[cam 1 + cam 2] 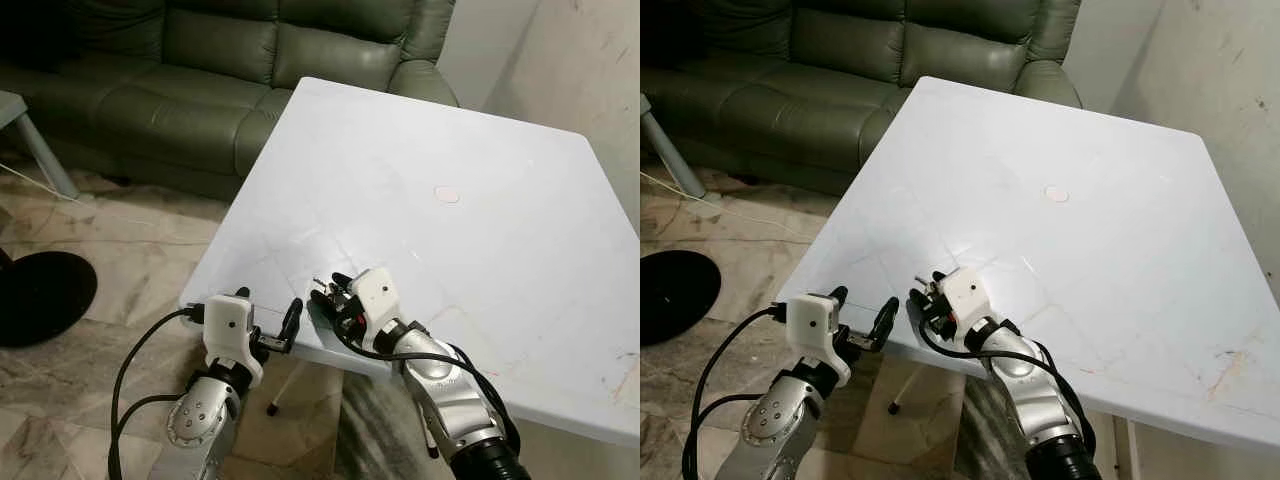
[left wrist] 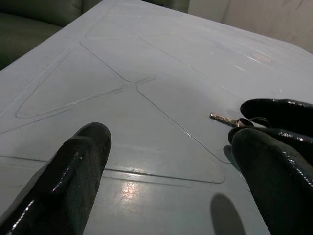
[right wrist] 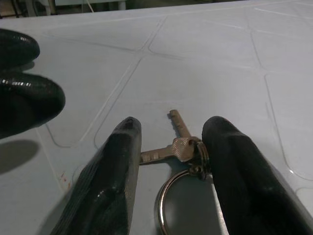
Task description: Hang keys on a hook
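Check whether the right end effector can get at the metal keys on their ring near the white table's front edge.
Probably yes: the right end effector already holds the brass-coloured metal keys on their ring, between its fingers, just above the white plastic table.

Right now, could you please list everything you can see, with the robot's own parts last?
Table: one, white, in front of the robot.
Keys: a small bunch on a metal ring, held just above the table near its front edge, between the right gripper's fingers.
Round mark: one, pale pink, mid-table.
Sofa: one, dark green, behind the table.
Round base: one, black, on the marble floor, left.
Left gripper: black fingers, open, at the table's front edge.
Right gripper: black fingers, closed on the keys.
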Robot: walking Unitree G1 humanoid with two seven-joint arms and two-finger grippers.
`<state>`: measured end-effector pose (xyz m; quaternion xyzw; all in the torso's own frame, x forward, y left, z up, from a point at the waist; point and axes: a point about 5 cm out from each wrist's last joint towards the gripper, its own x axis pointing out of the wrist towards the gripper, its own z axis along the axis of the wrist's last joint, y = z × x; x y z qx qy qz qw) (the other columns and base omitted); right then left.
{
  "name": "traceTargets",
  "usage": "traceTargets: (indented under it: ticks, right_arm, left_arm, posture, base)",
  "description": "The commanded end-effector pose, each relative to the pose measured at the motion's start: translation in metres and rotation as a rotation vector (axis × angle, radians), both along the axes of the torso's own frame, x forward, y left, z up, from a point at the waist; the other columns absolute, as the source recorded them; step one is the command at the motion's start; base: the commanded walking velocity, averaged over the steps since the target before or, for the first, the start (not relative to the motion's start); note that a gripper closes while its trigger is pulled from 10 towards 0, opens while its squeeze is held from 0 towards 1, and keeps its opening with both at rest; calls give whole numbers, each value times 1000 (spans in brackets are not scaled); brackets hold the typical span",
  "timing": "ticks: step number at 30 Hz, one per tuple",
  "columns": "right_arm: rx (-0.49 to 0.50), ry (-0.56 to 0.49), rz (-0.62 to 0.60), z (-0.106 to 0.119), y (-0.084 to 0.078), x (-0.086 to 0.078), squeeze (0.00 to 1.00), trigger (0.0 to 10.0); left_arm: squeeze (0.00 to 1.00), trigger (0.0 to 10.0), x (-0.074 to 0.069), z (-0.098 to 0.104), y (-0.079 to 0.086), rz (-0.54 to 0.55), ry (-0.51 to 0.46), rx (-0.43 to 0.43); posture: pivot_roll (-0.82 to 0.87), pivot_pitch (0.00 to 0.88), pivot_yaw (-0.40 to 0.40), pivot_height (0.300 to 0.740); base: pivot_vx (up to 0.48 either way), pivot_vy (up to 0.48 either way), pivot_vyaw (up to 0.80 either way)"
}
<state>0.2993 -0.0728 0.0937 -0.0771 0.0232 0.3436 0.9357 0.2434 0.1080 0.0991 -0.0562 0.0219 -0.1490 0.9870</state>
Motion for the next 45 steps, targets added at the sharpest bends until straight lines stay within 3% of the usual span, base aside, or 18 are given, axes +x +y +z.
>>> traceTargets:
  ticks: [1,2,3,4,5,6,33,37,42,43,45]
  right_arm:
    - [-21,8,-16,-1,-3,2,0,10000]
    - [-25,9,-17,-2,-3,2,0,6863]
    - [-30,6,-18,-2,-3,2,0,6235]
    - [-32,-7,-25,-1,-4,2,0,4627]
    - [-32,-17,-30,0,-4,3,0,4627]
    - [-35,-37,-36,1,-5,3,0,0]
    - [-30,-69,-55,3,-4,4,0,0]
    - [127,-89,-104,19,-10,9,0,0]
    - [191,-33,-134,21,-14,15,0,0]
    - [249,20,-125,21,-15,17,0,0]
    - [281,-4,-158,28,-19,21,0,0]
  left_arm:
    - [0,10000,-4,-9,-1,-2,53,10]
    - [0,10000,-4,-9,-1,-1,53,9]
    - [0,10000,-4,-9,-1,0,52,10]
    - [0,10000,-4,-9,-1,0,53,9]
    - [0,10000,-4,-9,-1,1,53,9]
    - [0,10000,-4,-9,-1,1,53,8]
    - [0,10000,-4,-10,-2,8,54,10]
    - [0,10000,-2,-9,-2,11,52,9]
    - [0,10000,-1,-9,-3,11,50,6]
    - [0,10000,-1,-9,-3,10,49,6]
    - [0,10000,0,-8,-4,8,47,6]
  posture:
    - [76,136,-143,740]
    - [76,136,-144,740]
    - [76,136,-144,740]
    - [76,136,-144,740]
    - [76,136,-144,740]
    - [77,136,-144,740]
    - [78,134,-143,740]
    - [76,132,-144,740]
    - [75,129,-142,740]
    - [75,129,-142,740]
    - [74,121,-139,740]
  base:
    - [0,0,0]
    - [0,0,0]
    - [0,0,0]
    - [0,0,0]
    - [0,0,0]
    - [0,0,0]
    - [0,0,0]
    - [0,0,0]
    - [0,0,0]
    - [0,0,0]
    - [0,0,0]
